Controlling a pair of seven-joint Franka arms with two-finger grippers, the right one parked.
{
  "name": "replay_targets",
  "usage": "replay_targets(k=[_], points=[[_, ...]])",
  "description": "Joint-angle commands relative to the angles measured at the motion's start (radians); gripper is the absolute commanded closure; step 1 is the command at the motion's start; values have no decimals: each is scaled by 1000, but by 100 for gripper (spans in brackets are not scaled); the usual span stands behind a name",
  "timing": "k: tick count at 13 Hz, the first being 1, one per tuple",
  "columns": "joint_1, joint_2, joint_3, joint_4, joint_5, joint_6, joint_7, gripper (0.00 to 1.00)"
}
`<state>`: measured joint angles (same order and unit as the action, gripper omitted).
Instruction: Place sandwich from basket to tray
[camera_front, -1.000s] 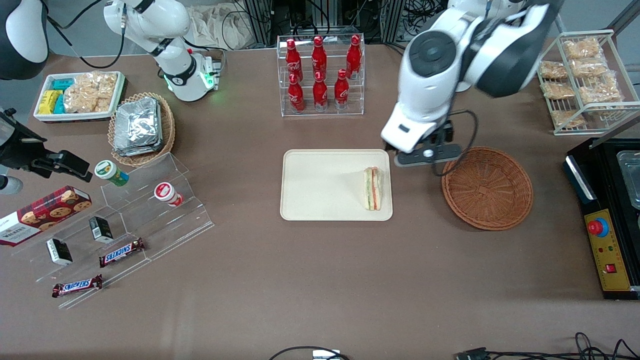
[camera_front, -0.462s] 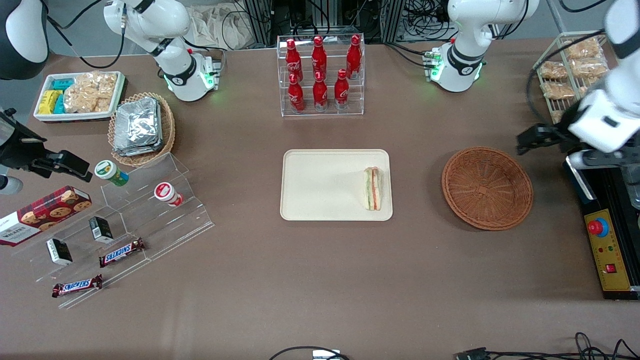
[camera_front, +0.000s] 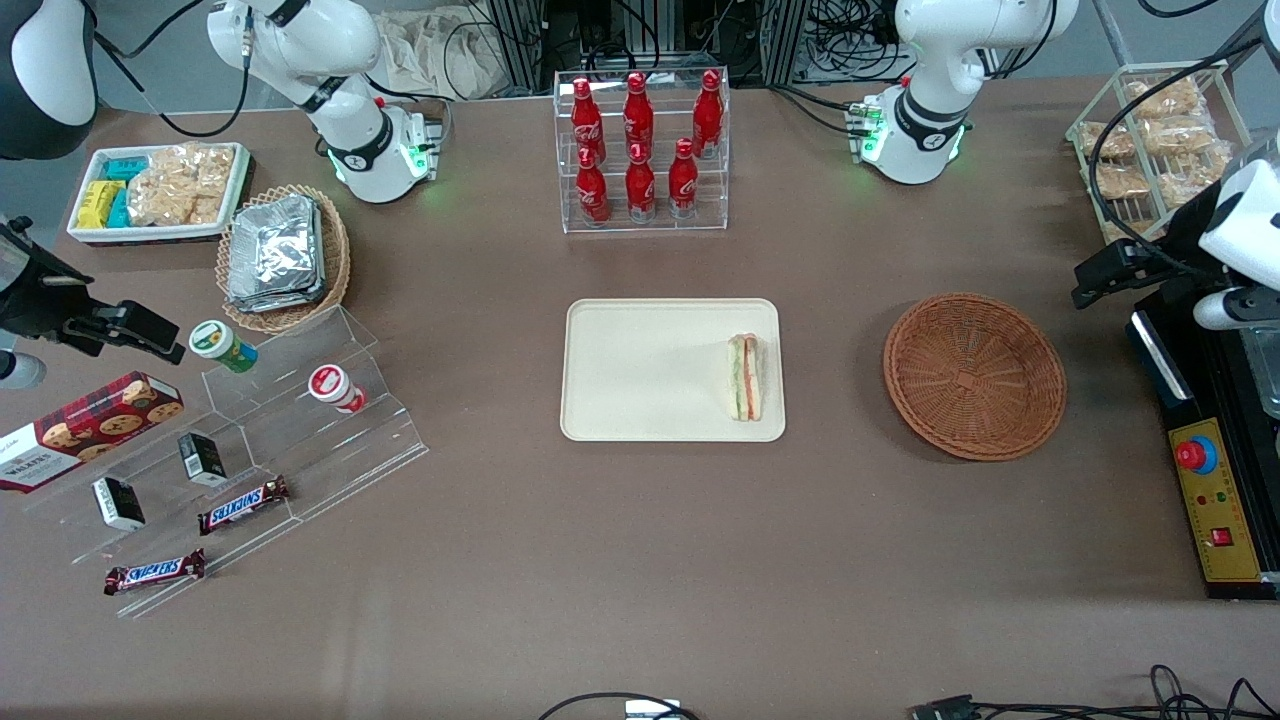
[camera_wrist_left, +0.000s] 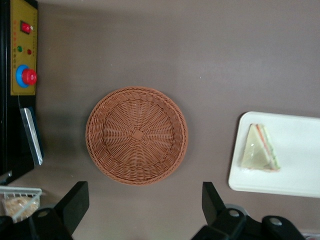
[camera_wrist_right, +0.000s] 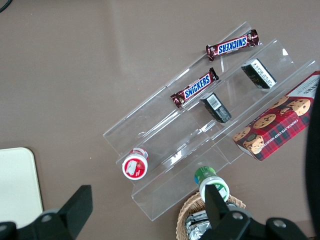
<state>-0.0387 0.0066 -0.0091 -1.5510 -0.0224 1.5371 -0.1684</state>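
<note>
The sandwich (camera_front: 745, 378) lies on the cream tray (camera_front: 640, 370), at the tray's end nearest the basket. It also shows in the left wrist view (camera_wrist_left: 260, 149) on the tray (camera_wrist_left: 300, 165). The reddish-brown basket (camera_front: 973, 375) is empty and stands beside the tray; the left wrist view shows its bare weave (camera_wrist_left: 136, 135). My left gripper (camera_front: 1110, 272) hangs high at the working arm's end of the table, past the basket and away from the tray. In the left wrist view the gripper (camera_wrist_left: 142, 205) is wide open and holds nothing.
A black control box with a red button (camera_front: 1210, 480) sits at the working arm's table end under the arm. A wire rack of snack bags (camera_front: 1160, 150) stands near it. A cola bottle rack (camera_front: 640, 150) stands farther from the camera than the tray.
My left arm has swung from above the tray's edge, over the basket, out to the working arm's end of the table. The sandwich stays on the tray.
</note>
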Motion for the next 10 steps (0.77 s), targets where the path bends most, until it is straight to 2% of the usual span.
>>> replay_targets(k=[1, 3, 7, 8, 9, 10], points=[[-6, 35, -28, 69, 13, -45, -123, 0], [8, 35, -64, 66, 9, -45, -141, 0], [29, 32, -69, 63, 1, -57, -143, 0], [84, 32, -110, 65, -2, -77, -141, 0], [101, 32, -149, 69, -4, -80, -144, 0], [100, 27, -149, 68, -1, -83, -131, 0]])
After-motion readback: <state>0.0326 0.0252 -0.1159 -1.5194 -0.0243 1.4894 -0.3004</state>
